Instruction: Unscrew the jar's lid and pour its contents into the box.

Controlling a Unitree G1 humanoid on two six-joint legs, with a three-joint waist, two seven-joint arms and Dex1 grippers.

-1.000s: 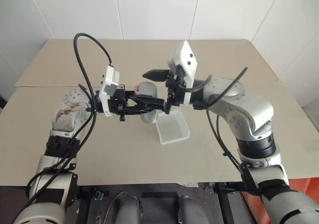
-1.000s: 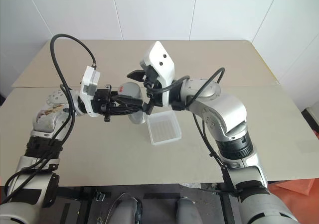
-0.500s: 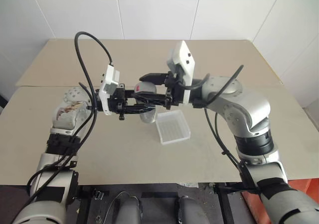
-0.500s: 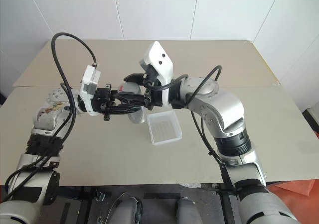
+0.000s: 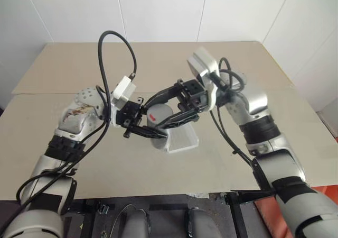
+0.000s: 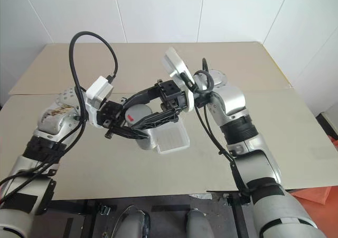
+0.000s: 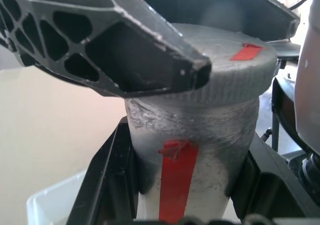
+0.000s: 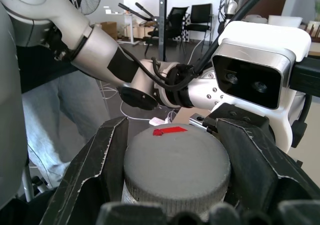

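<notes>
Unscrewing step: left gripper (image 5: 149, 128) jaws pinching jar (image 7: 192, 150), held above desk (image 5: 105, 158) at box's (image 5: 182, 138) 9 o'clock; right gripper (image 8: 175, 150) jaws pinching lid (image 8: 176, 157). Next: twist loose.

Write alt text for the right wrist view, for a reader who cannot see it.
The right gripper is shut on the lid, a round grey cap with a small red mark on top, one black finger pressed against each side. Just behind the lid is the left arm's wrist camera in its white housing, with chairs far in the background.
</notes>
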